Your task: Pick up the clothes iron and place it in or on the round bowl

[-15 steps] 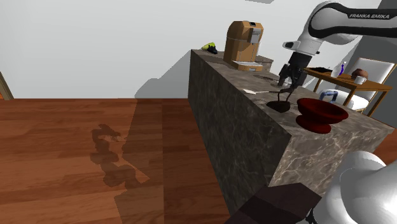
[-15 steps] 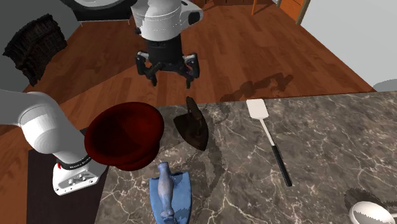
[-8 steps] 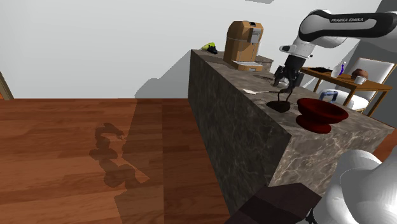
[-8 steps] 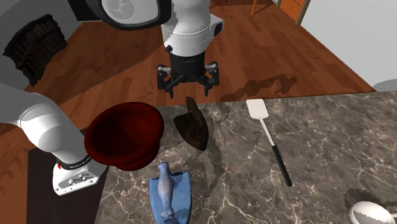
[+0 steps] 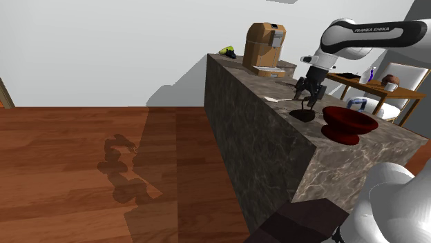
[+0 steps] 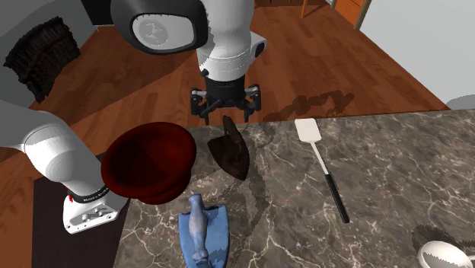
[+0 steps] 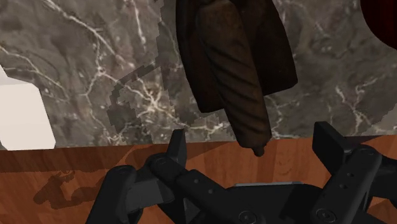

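The all-black two-finger gripper (image 6: 226, 116) of the white Franka arm is hanging with its fingers spread wide and clasping nothing. It is poised over the near end of a dark brown clothes iron (image 6: 231, 148), right at the counter's edge. In the wrist view, the gripper (image 7: 253, 147) is showing one black finger (image 7: 177, 149) on either side of the tip of the iron's ribbed handle, and neither is touching it. The iron (image 7: 235, 63) is lying flat on its soleplate on the dark, white-veined marble counter (image 6: 396, 175), its pointed nose aiming away from the hand.

Just beside the iron, on the second exterior view's left, a dark red round bowl (image 6: 148, 161) is sitting on the same counter, apart from the iron and with nothing in it. On the iron's other side, a spatula with a white blade and a thin black handle (image 6: 323, 171) is lying near, but not touching. Farther in from the edge, a blue object with an upright handle (image 6: 202, 232) is resting near the bowl.

From the shoulder view, the gripper (image 5: 309, 93) is hovering just above the iron (image 5: 304, 114), with the red bowl (image 5: 350, 121) standing nearer the camera. At the counter's far end, a tan, boxy coffee machine (image 5: 264, 47) and a small yellow-green item (image 5: 226, 50) are standing well apart from the work. Beyond the counter (image 5: 255, 117), reddish-brown wooden flooring (image 5: 83, 166) is stretching to a plain grey wall.
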`<action>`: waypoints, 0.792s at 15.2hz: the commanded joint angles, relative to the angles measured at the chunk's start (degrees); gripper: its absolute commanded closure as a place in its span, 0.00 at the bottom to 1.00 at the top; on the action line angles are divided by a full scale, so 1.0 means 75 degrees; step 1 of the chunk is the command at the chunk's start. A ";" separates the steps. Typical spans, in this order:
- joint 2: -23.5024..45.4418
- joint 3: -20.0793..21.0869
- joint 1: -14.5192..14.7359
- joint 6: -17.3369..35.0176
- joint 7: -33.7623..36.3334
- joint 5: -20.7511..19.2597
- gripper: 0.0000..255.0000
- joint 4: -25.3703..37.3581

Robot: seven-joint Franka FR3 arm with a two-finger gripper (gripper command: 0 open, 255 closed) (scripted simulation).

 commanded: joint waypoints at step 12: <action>0.0001 -0.0003 0.0000 0.0007 -0.0002 0.0000 1.00 -0.0006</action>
